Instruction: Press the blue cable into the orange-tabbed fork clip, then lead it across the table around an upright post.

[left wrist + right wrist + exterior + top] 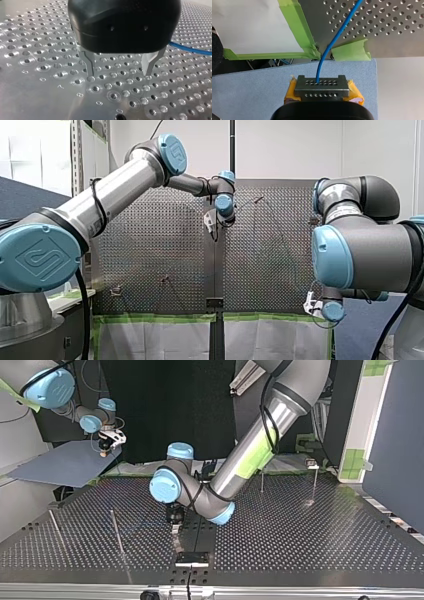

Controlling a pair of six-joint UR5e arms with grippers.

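My right claw (322, 86) is pressed together on the blue cable (337, 37), pinching it over a blue mat (249, 95) just off the desk (37, 67); from there the cable runs up onto the perforated surface. My left claw (120, 71) hangs low over the desk, its metal fingers spread and empty, with the cable passing off to one side of it. I cannot pick out the orange-tabbed fork clip, so I judge the pressing not yet done, and the routing around a post (117, 532) is all left to do.
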